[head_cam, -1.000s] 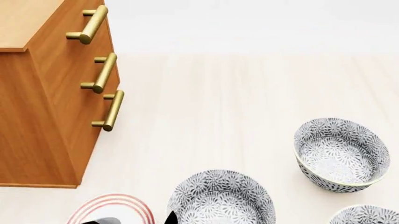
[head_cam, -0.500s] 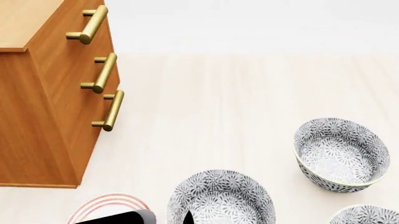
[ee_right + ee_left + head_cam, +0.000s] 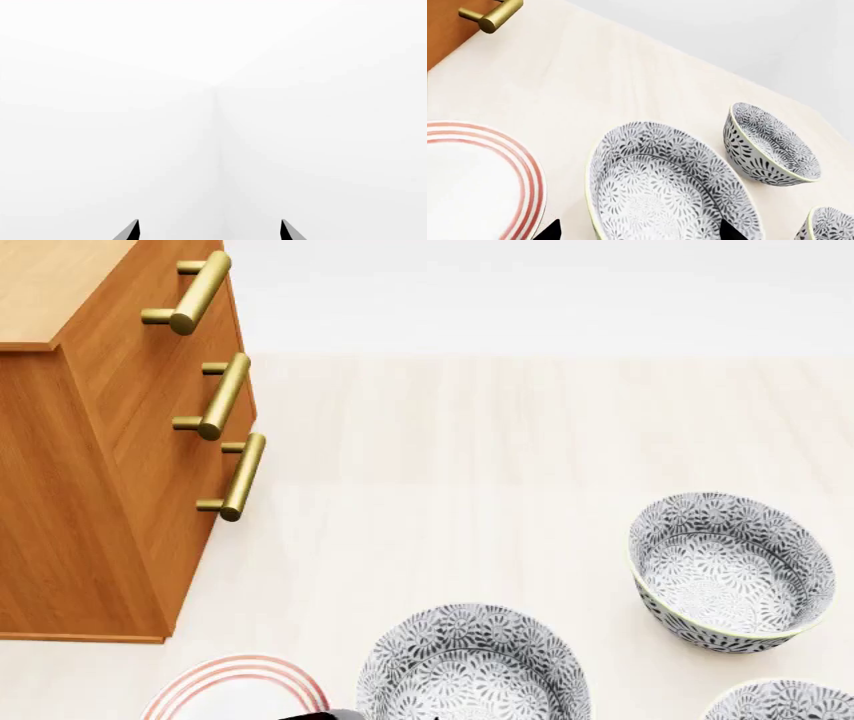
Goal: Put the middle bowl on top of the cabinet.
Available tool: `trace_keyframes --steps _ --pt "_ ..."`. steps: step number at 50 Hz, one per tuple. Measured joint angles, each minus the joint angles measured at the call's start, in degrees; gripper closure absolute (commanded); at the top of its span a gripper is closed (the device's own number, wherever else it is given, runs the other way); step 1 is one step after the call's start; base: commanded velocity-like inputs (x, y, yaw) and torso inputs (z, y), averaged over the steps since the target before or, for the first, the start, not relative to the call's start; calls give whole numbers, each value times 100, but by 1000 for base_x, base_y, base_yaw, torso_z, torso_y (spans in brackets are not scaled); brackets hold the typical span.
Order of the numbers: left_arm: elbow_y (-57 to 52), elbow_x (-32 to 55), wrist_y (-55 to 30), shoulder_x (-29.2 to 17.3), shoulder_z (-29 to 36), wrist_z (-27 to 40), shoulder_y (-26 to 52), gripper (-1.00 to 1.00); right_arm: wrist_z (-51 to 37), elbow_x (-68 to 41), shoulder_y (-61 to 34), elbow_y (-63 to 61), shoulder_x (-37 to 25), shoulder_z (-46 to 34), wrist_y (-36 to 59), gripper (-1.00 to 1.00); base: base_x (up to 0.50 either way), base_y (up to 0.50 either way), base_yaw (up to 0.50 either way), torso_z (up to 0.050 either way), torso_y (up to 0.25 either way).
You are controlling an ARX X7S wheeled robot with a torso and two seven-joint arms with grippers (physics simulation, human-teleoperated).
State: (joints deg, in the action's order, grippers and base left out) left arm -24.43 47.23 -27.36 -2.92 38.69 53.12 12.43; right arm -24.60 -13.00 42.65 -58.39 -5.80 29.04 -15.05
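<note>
Three look-alike grey-blue patterned bowls stand on the pale floor. The middle bowl (image 3: pixel 474 665) (image 3: pixel 667 185) is at the head view's bottom centre. My left gripper (image 3: pixel 639 231) is open just short of it. One fingertip (image 3: pixel 550 231) lies outside the near rim on the plate's side, and the other is over the bowl's inside. Neither touches it as far as I can see. Only a sliver of the left arm (image 3: pixel 327 714) shows in the head view. The cabinet (image 3: pixel 94 460) stands at the left, its flat top (image 3: pixel 54 280) bare. My right gripper (image 3: pixel 209 230) is open before blank white.
A white plate with red rings (image 3: pixel 240 688) (image 3: pixel 474 185) lies beside the middle bowl on the cabinet's side. A second bowl (image 3: pixel 731 570) (image 3: pixel 770 145) stands to the right and a third (image 3: pixel 787 702) at the bottom right corner. Brass handles (image 3: pixel 220 395) stick out of the cabinet front.
In the head view my left arm has slid right and down, now almost out at the bottom edge. Bowls, plate and cabinet have not moved.
</note>
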Motion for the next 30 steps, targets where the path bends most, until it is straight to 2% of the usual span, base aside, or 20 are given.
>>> trace_keyframes --steps 30 --pt "1028 346 563 125 51 -217 493 -100 211 -117 73 -28 157 166 -118 -100 0 0 0 0 0"
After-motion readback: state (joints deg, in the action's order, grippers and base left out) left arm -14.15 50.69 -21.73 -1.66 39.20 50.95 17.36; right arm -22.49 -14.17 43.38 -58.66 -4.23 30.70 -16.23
